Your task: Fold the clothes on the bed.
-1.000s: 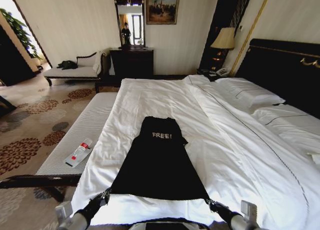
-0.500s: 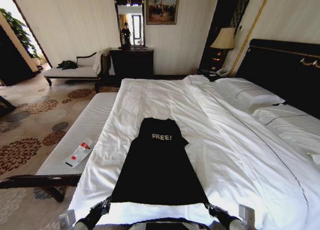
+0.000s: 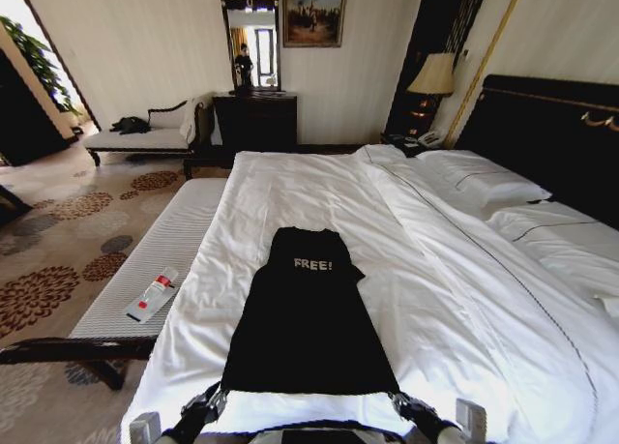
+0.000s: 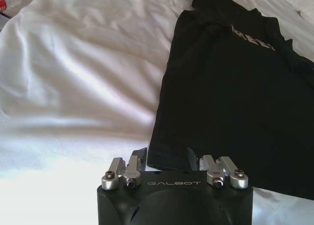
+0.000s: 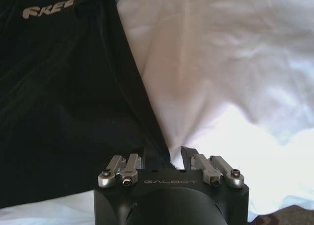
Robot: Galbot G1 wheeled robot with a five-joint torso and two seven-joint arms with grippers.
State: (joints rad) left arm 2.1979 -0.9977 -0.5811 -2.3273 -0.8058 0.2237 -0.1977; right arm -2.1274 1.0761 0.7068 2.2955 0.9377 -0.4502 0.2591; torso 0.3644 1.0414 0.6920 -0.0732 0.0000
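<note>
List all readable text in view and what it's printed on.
"FREE!" in white on the black T-shirt.
"GALBOT" on the left gripper body.
"GALBOT" on the right gripper body.
The bottle on the bench has a red label, too small to read.

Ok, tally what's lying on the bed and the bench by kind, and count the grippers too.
Black T-shirt: 1
White pillows: 2
Bottle on the bench: 1
Grippers, left gripper and right gripper, at the shirt's hem corners: 2
Total: 6
</note>
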